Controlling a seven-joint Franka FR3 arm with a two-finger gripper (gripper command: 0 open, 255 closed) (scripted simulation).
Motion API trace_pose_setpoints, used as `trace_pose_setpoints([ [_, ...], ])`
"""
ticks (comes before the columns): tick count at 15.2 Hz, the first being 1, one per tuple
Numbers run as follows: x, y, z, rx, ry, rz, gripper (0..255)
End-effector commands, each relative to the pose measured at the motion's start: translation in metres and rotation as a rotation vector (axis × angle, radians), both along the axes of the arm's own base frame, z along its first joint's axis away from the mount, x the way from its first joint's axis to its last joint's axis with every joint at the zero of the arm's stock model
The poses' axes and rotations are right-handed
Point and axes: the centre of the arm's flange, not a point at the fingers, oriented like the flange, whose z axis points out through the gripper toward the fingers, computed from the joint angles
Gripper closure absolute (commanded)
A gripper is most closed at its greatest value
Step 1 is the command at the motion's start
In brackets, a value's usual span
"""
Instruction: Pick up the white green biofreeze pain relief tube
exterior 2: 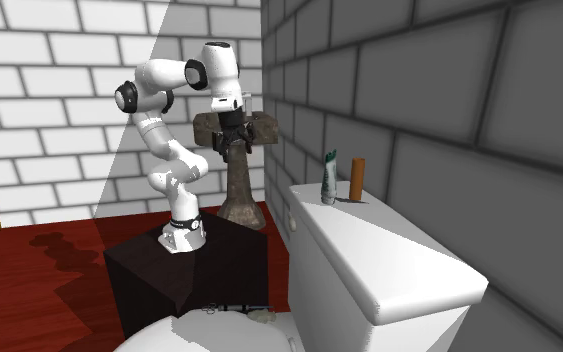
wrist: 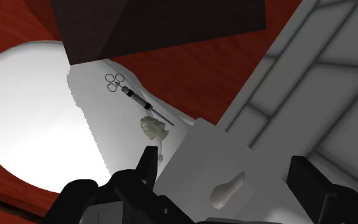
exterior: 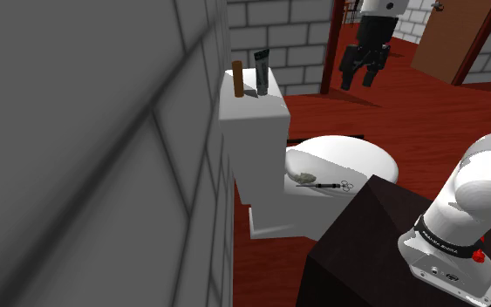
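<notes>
Shoulder view: gripper (exterior: 362, 77) hangs in air, fingers (exterior: 347, 77) apart, holding nothing; tube (exterior: 262, 71) stands upright on toilet tank (exterior: 252, 118), just beside brown cylinder (exterior: 239, 78), well apart from gripper; second exterior view: tube pale greenish, cylinder to its right there; arm (exterior 2: 159, 140) rises from dark stand (exterior 2: 189, 270); wrist view: tube not seen between spread fingers; syringe (wrist: 136, 97) lies on toilet lid (wrist: 25, 108).

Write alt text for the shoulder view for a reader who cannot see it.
A tube and a brown cylinder stand upright side by side on a white toilet tank. The open black gripper hangs in the air, empty, toward the view's right. A syringe lies on the toilet lid.
</notes>
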Motion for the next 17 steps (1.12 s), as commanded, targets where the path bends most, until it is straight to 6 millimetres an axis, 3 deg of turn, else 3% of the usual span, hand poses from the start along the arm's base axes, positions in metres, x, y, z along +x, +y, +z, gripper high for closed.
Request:
trace_pose_setpoints([
  [1, 0.0, 0.0, 0.0, 0.0, 0.0, 0.0, 0],
  [9, 0.084, 0.052, 0.029, 0.061, 0.092, -0.398, 0],
  [17, 0.184, 0.064, 0.052, 0.123, 0.184, -0.796, 0],
])
